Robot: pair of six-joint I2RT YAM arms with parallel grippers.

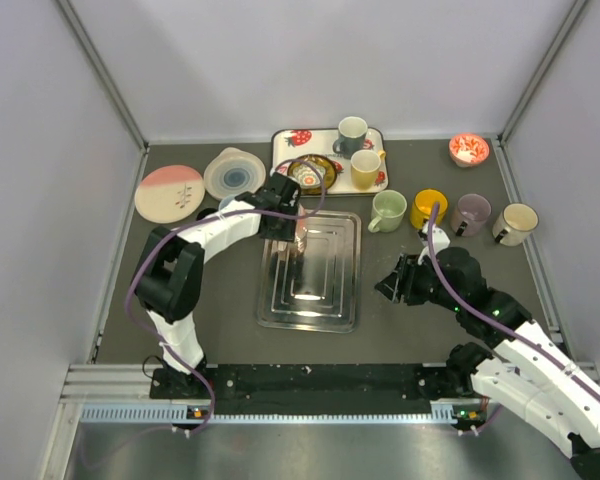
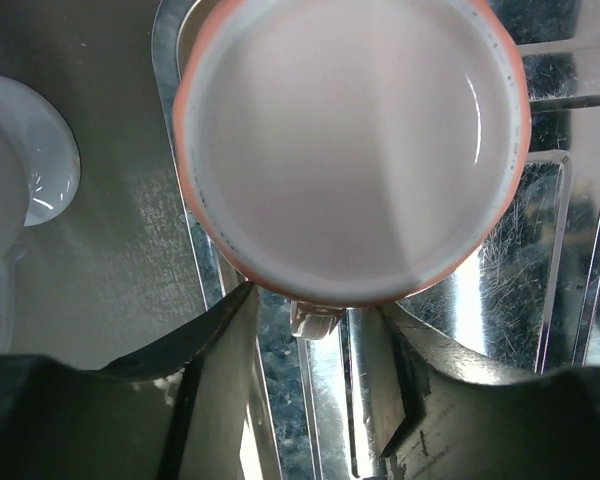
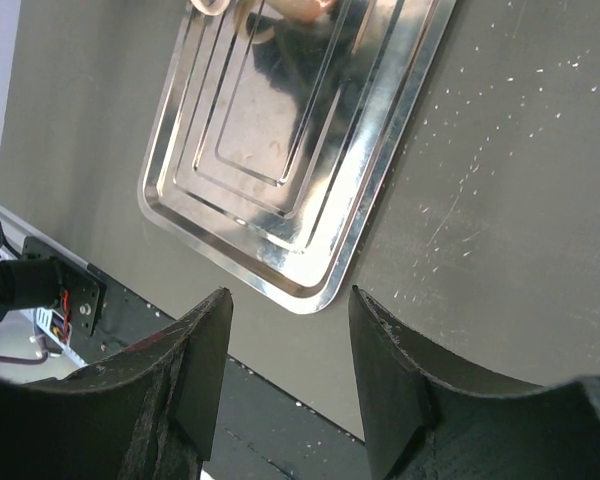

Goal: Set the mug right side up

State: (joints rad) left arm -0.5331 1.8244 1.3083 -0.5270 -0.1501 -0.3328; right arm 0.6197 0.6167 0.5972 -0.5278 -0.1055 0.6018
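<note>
Your left gripper (image 2: 318, 305) hung over the far left corner of the ribbed steel tray (image 1: 325, 300). Its two dark fingers were part open and straddled a small pale stub (image 2: 315, 320) under the mug's rim. A gap showed on each side of the stub, so the fingers held nothing. The mug (image 2: 350, 140) sat right at their tips with its round mouth facing the wrist camera. It had a glossy, pinkish-white inside and a thin orange lip. You could not tell from these views whether its base rested on the metal. The tray's polished surface was scuffed and mirrored the light. Your right gripper (image 3: 288, 295) hovered well apart, part open and empty, above the matte dark table (image 3: 520, 200) beside the tray's rounded near corner.
</note>
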